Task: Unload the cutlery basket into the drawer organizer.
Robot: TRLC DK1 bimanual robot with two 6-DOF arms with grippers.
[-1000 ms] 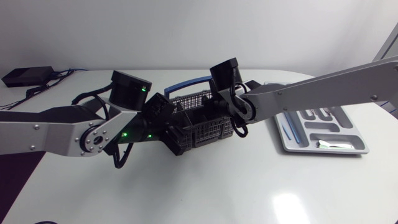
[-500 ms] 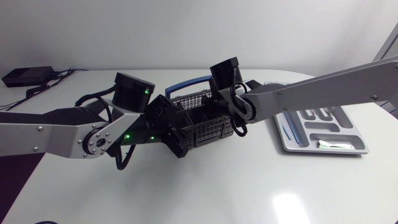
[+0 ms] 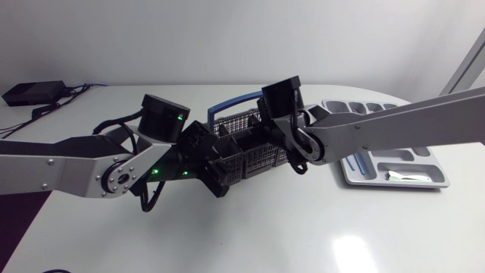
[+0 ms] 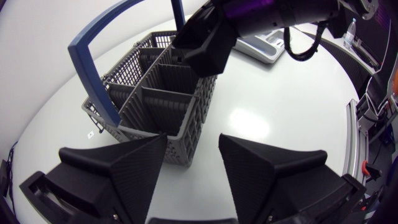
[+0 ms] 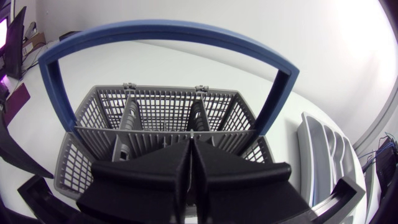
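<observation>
White surface (image 3: 303,227) carries the cutlery basket (image 3: 244,148) at mid-frame and the drawer organizer (image 3: 415,161) at middle right. The left gripper (image 4: 193,146) is placed at the basket's corner, jaws spread, probably to steady it. The right gripper (image 5: 189,144) is held over the compartments, jaws pressed together, with nothing seen between.

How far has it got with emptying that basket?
Nearly done, it seems. A few pieces lie in the organizer. The basket shows only empty pockets. In hand: nothing seen; the right claw is shut above the basket, the left claw open beside it. Left: perhaps pockets hidden under the right claw.
</observation>
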